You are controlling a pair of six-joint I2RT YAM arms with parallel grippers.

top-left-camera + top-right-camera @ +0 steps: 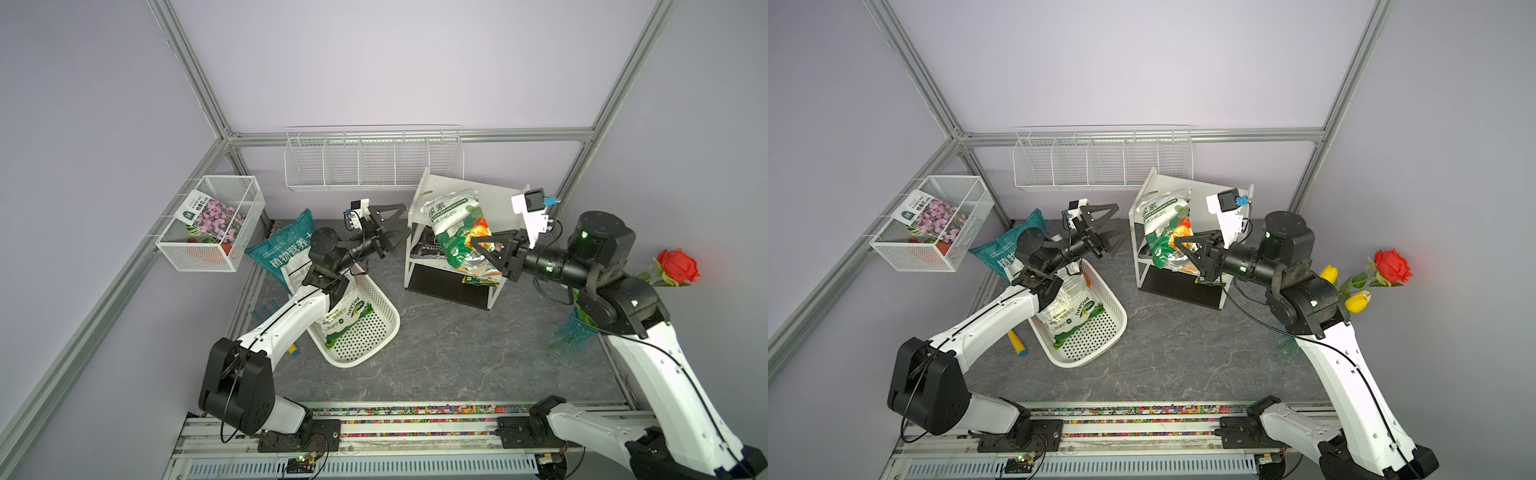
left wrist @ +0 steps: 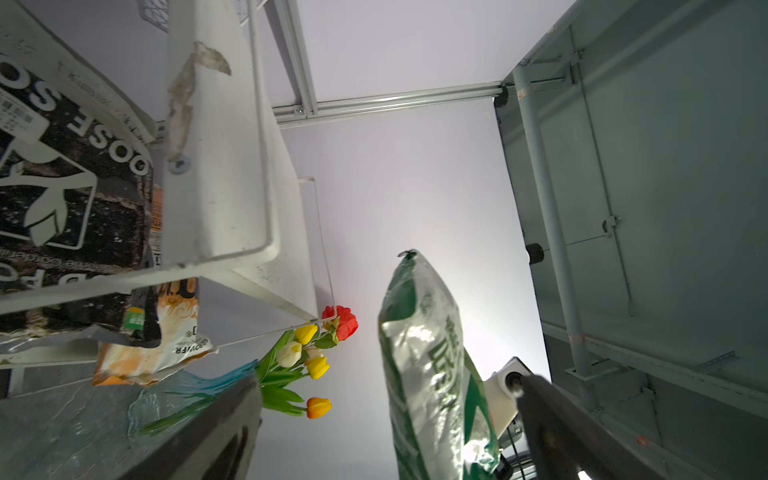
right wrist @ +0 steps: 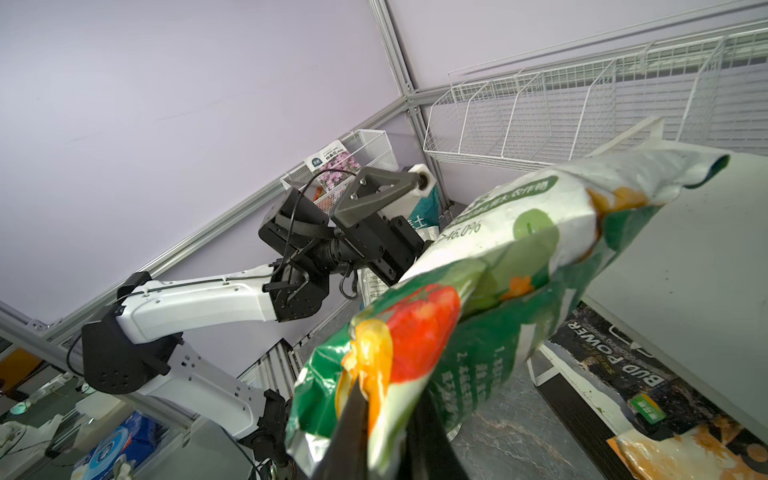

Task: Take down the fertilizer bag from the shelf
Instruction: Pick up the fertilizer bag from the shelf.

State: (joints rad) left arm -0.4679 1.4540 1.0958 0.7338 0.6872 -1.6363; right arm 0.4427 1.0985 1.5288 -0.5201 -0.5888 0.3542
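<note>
The fertilizer bag (image 1: 451, 222) (image 1: 1160, 224) is white and green with a red and orange picture. It hangs over the top board of the small white shelf (image 1: 496, 195) (image 1: 1204, 187). My right gripper (image 1: 476, 245) (image 1: 1179, 243) (image 3: 388, 411) is shut on the bag's lower end, near the shelf's front edge. In the left wrist view the bag (image 2: 428, 365) stands apart from the shelf (image 2: 232, 187), lifted off the top board. My left gripper (image 1: 405, 219) (image 1: 1121, 220) (image 2: 384, 382) is open and empty, just left of the shelf.
A black bag (image 1: 428, 245) and an orange one (image 1: 482, 270) lie on the shelf's lower board. A white perforated basket (image 1: 374, 332) with a bag and a teal bag (image 1: 282, 249) sit under my left arm. Wire rack (image 1: 374, 162), mesh box basket (image 1: 249, 195), flowers (image 1: 677, 266).
</note>
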